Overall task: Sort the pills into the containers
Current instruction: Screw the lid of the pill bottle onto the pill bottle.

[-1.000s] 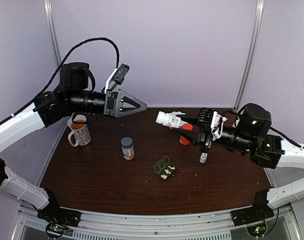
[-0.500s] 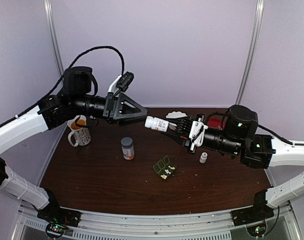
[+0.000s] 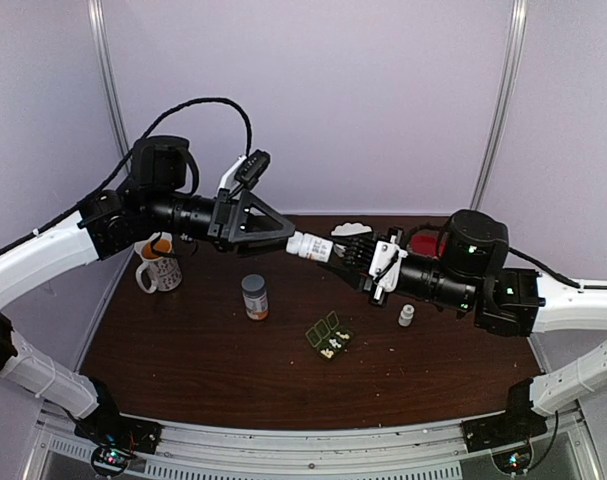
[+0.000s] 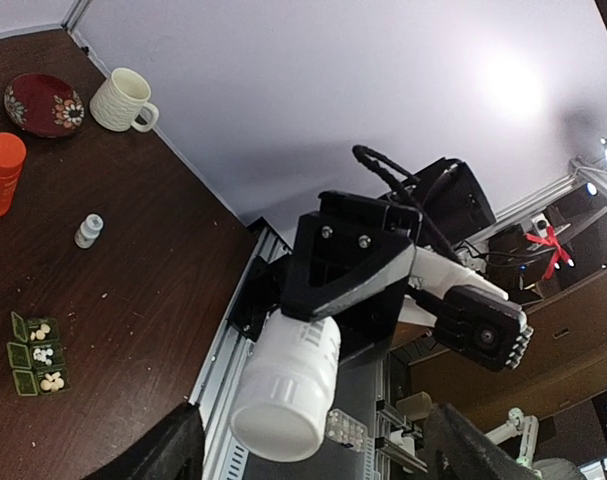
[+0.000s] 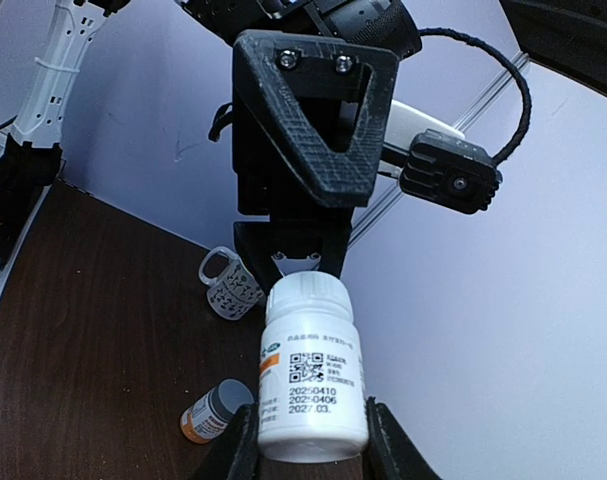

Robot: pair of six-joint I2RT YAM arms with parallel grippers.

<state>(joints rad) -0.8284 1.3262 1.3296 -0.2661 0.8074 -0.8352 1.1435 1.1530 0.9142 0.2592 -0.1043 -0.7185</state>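
My right gripper [image 3: 355,253] is shut on a white labelled bottle [image 3: 310,247], held level above the table with its cap pointing left. In the right wrist view the bottle [image 5: 311,370] sits between my fingers [image 5: 237,447]. My left gripper [image 3: 283,240] is open, its fingers either side of the cap, apart from it; the left wrist view shows the cap end [image 4: 283,415] between the wide fingers [image 4: 173,450]. The green pill box [image 3: 328,337] lies open on the table, with whitish pills [image 4: 43,354] in its three cells.
A grey-capped bottle [image 3: 254,297] stands left of the pill box, a small white bottle [image 3: 406,316] to its right. A patterned mug [image 3: 158,265] is at the far left. An orange bottle [image 4: 1,172], a red dish [image 4: 43,103] and a white mug [image 4: 123,98] stand at the back right.
My right arm has carried the white bottle leftward. The left gripper has come down and right to meet it, so the cap now lies between its fingers.
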